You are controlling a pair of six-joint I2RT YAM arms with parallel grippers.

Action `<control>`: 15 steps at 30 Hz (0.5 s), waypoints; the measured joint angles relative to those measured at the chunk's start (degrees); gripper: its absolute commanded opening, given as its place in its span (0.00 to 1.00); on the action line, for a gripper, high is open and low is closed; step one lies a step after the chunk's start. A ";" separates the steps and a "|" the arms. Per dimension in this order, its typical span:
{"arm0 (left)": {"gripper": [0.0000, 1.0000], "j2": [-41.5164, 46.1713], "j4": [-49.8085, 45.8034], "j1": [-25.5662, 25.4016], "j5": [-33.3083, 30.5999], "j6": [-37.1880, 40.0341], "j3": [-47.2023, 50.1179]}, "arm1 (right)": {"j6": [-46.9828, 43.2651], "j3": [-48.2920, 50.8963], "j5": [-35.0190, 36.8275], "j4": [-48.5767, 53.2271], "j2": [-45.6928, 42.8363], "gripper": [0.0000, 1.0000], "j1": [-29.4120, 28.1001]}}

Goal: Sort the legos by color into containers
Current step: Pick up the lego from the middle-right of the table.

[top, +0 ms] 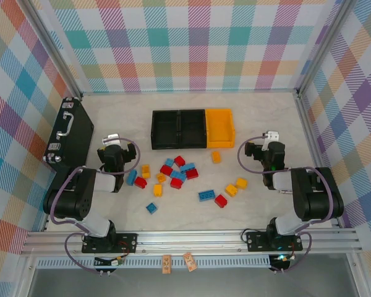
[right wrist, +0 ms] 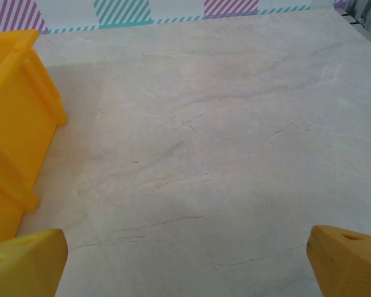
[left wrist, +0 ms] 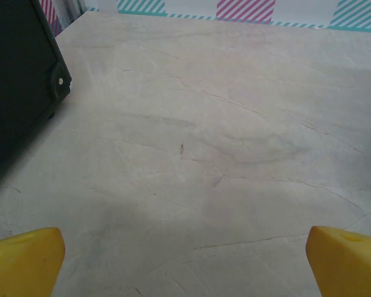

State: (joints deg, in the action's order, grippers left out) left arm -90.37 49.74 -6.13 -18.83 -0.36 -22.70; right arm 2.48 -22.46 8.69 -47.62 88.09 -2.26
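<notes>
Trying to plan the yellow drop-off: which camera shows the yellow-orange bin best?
The top external view: the whole yellow-orange bin shows from above, at the right end of the row of bins. The right wrist view catches part of its outer wall at the left edge. The left wrist view faces the black case and table.

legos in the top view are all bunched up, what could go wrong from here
Red, blue and orange legos lie touching in the pile, so the wide-open left gripper could pinch two colours at once or scatter neighbours. Two of the containers are black, so red and blue might end up mixed.
</notes>
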 measured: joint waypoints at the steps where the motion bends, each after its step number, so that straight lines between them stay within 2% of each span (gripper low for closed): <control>1: 0.99 0.00 0.00 0.00 0.00 0.00 0.00 | 0.00 0.00 0.00 0.00 0.00 0.99 0.00; 15: 1.00 0.00 0.00 0.00 0.35 0.00 0.00 | 0.00 0.00 0.00 0.00 0.00 0.99 0.00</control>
State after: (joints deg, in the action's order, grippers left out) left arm -90.37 49.74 -6.13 -18.48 -0.36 -22.70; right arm 2.48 -22.46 8.69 -47.62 88.09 -2.26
